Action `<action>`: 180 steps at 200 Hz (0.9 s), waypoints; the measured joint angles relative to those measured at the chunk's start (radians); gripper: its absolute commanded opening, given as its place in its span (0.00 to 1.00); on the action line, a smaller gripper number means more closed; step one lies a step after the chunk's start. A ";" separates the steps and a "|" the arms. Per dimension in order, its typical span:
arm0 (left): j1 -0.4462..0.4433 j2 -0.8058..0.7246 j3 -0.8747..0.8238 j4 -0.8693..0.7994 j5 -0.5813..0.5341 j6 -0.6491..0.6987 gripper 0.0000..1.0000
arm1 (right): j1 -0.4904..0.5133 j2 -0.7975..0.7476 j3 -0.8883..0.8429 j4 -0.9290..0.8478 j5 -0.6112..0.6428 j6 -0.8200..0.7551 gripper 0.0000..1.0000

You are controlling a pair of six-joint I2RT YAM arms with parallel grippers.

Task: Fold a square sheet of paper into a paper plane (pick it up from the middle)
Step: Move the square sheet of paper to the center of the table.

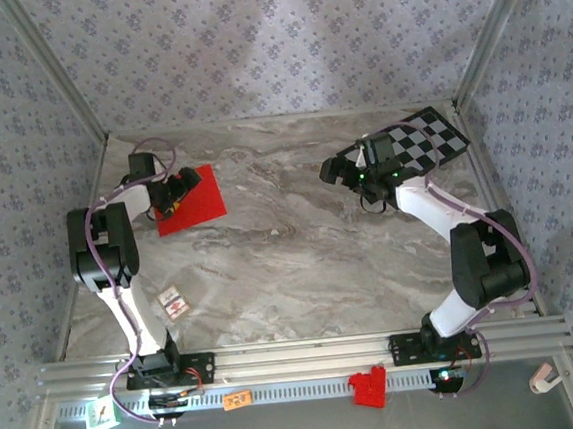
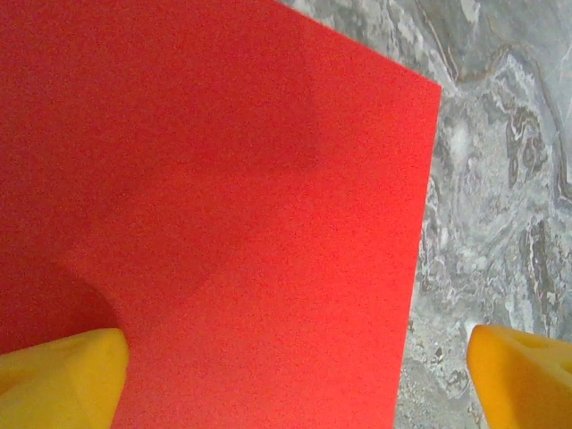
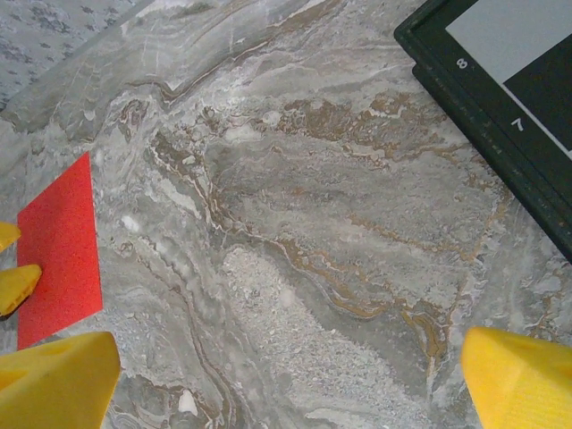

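The square sheet of paper (image 1: 197, 202) is bright red and lies flat on the marble table at the far left. My left gripper (image 1: 170, 197) hovers over its left part, open. In the left wrist view the sheet (image 2: 223, 206) takes up most of the picture. The left gripper (image 2: 295, 384) straddles the sheet's front edge, one yellow fingertip (image 2: 63, 375) over the paper and the other over bare marble. My right gripper (image 1: 338, 170) is open above bare table a little right of the middle, nothing between its fingers (image 3: 523, 380). The sheet (image 3: 61, 250) also appears at the left edge of the right wrist view.
A black-and-white checkered board (image 1: 426, 140) lies at the back right, partly under the right arm; its dark rim (image 3: 483, 107) is close to the right gripper. A small card (image 1: 173, 303) lies near the left arm's base. A red plastic bracket (image 1: 368, 386) sits on the front rail.
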 measured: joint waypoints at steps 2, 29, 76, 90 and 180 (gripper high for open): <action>-0.002 0.000 -0.003 0.000 0.000 0.002 0.97 | 0.001 0.000 0.000 0.000 0.000 0.000 1.00; -0.034 -0.021 -0.050 0.035 0.000 0.017 0.96 | 0.009 0.010 0.000 0.000 0.000 0.000 1.00; -0.151 -0.099 -0.172 0.088 0.000 0.013 0.96 | 0.035 0.029 0.000 -0.001 0.002 0.000 1.00; -0.208 -0.132 -0.214 0.095 0.002 -0.010 0.96 | 0.044 0.029 0.000 0.000 0.004 0.010 1.00; -0.588 -0.319 -0.397 0.036 0.019 -0.326 0.99 | 0.151 0.029 -0.061 -0.003 0.004 0.096 0.99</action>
